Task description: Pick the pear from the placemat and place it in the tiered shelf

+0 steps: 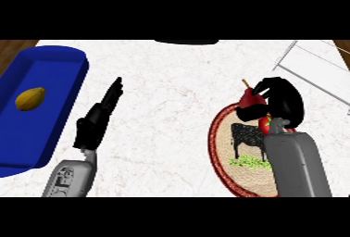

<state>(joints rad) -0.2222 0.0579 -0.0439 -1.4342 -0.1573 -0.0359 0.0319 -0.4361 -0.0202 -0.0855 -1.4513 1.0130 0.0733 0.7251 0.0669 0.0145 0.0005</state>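
White marbled stone with faint brown veins makes up the counter [171,120], and a strip of dark wood shows past its far left corner.

Two hands are in view. One, the right hand [279,102], hangs over the far end of the placemat with its black fingers curled round the pear [250,98], so it is closed on the fruit. One pear is all there is: dark red, narrowing toward a thin brown stalk that sticks up and away from the hand. Only its upper left part shows; the rest is hidden by the fingers. A small patch of red and green also shows just below the fingers, beside the grey forearm; whether that belongs to the pear cannot be told. Whether the fruit touches the mat or is lifted clear of it cannot be told either.

One placemat [236,152] lies under the hand, oval, tan, with a dark red rim and a black cow standing on green grass.

Farther right, one white wire shelf [311,65] stands at the counter's far right corner.

Well to the left, the left hand [99,115] holds nothing, fingers straight and pointing away. Beyond it, one deep blue tray [65,60] holds one yellow-brown fruit [31,98].
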